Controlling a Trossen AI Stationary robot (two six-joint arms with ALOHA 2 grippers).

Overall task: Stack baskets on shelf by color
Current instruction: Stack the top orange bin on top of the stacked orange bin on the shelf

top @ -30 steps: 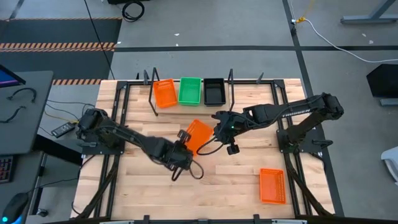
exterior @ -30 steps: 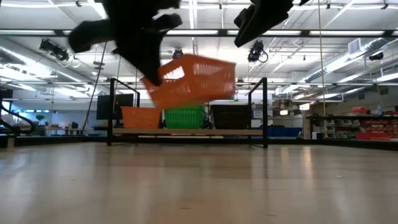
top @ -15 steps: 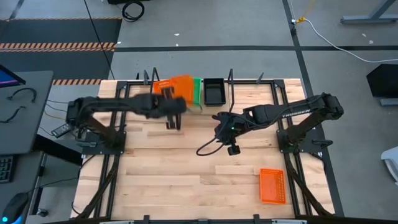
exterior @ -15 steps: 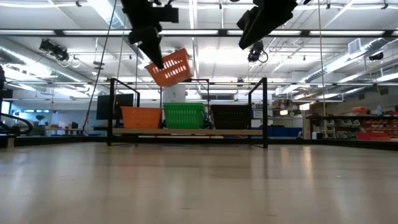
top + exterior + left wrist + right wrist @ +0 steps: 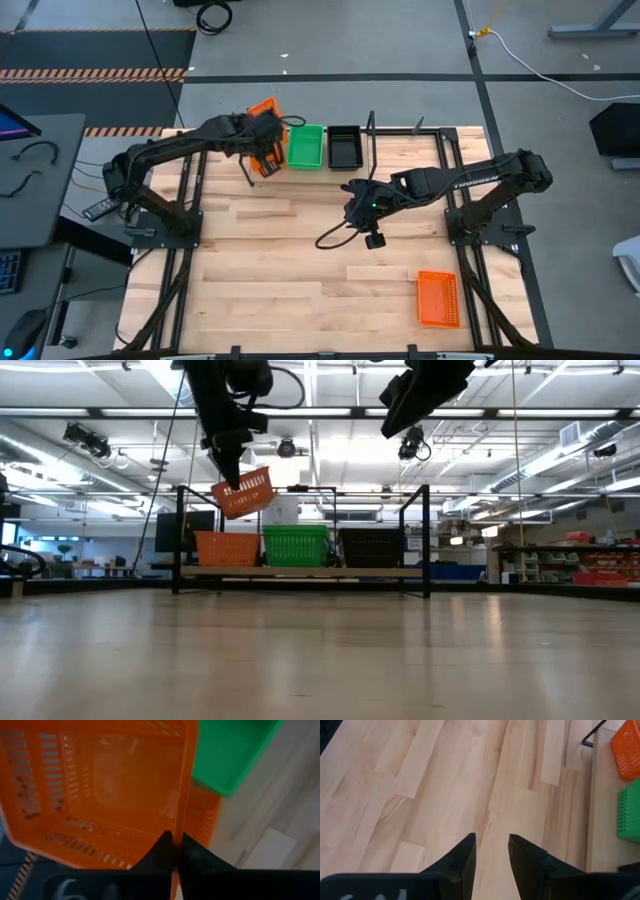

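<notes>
My left gripper [image 5: 262, 138] is shut on an orange basket [image 5: 243, 493] and holds it in the air over the left end of the shelf [image 5: 300, 572]. Right below it an orange basket [image 5: 228, 547] sits on the shelf board, with a green basket [image 5: 296, 546] and a black basket [image 5: 372, 547] beside it. My right gripper [image 5: 491, 845] is open and hovers over the middle of the table [image 5: 352, 198], touching nothing. Another orange basket [image 5: 438, 298] lies on the table toward the near right. My left gripper pinches one wall of the orange basket at its top rim [image 5: 181, 815], one finger inside the basket and one outside. The fingers [image 5: 228, 465] come at it from above, slanting down. The basket is lifted clear and hangs tilted below them.
Thin black uprights of the shelf [image 5: 372, 128] stand at its ends along the table's far edge. Bare wooden table [image 5: 280, 270] stretches between the shelf and the near edge. The arm bases [image 5: 480, 225] stand at the table's left and right sides.
My left gripper has carried the orange basket from over the middle of the table toward the far edge and the shelf's left end. The basket, still held and tilted, now hangs over the orange basket on the shelf.
</notes>
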